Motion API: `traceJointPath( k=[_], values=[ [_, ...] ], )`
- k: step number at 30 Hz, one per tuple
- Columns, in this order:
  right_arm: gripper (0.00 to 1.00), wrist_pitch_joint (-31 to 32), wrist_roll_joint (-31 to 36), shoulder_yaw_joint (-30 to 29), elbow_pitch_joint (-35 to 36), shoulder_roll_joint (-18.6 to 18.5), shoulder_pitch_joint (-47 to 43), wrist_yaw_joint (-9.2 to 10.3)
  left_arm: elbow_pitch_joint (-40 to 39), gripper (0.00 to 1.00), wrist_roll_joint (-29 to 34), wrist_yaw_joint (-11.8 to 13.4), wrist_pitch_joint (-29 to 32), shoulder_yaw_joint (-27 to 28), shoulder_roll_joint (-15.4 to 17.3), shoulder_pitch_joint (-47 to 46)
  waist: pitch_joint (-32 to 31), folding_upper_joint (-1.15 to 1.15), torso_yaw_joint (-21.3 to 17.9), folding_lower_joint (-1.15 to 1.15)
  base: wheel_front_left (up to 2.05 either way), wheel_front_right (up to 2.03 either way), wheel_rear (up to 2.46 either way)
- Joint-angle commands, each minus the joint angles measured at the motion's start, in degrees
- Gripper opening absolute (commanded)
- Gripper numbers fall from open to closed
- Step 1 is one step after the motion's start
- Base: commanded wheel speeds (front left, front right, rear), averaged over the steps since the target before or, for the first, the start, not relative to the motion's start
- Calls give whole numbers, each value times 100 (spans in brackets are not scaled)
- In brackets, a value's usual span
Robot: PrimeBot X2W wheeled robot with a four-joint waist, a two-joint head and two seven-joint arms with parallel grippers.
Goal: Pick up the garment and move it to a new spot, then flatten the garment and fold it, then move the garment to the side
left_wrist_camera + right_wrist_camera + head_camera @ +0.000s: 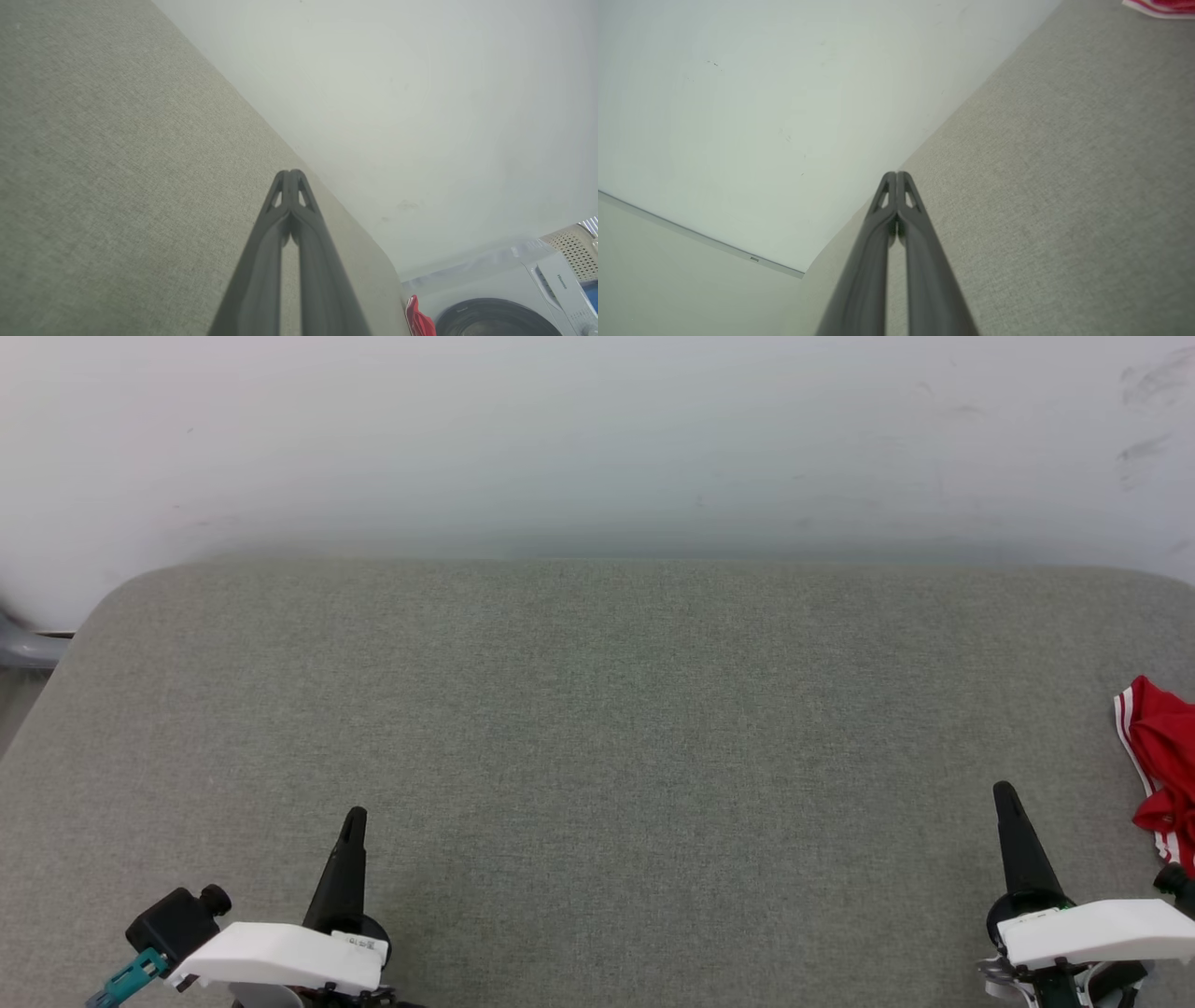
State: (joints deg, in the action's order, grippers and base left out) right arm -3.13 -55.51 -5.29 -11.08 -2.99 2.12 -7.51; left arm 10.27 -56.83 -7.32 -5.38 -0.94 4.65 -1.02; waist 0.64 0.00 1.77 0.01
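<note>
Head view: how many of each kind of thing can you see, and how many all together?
Shirts: 1, the red shirt at the right edge
Grippers: 2, the left gripper and the right gripper, both shut
Tables: 1, the grey table
Total: 4

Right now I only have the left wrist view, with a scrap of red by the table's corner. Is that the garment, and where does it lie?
Observer: Yes. In the head view the garment lies bunched at the right edge of the table, partly cut off by the frame.
Operator: Is the right gripper on it?
Observer: No. The right gripper is shut, empty, and apart from the garment, to its left.
Operator: Any print showing?
Observer: I see red cloth with white striped trim, no print.
</note>
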Motion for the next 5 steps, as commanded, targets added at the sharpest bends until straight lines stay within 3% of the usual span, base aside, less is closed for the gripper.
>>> traceJointPath(
  k=[1, 5],
  values=[
    [0, 23, -120, -17, 36, 8, 128, 2, -39, 0, -113, -12, 24, 36, 30, -140, 0, 0, -1, 0, 0, 0, 0],
    [0, 93, -378, -25, 13, 9, 155, 2, -12, 0, -384, -13, 89, 63, 32, -171, -3, 0, -11, 0, 0, 0, 0]
  ],
)
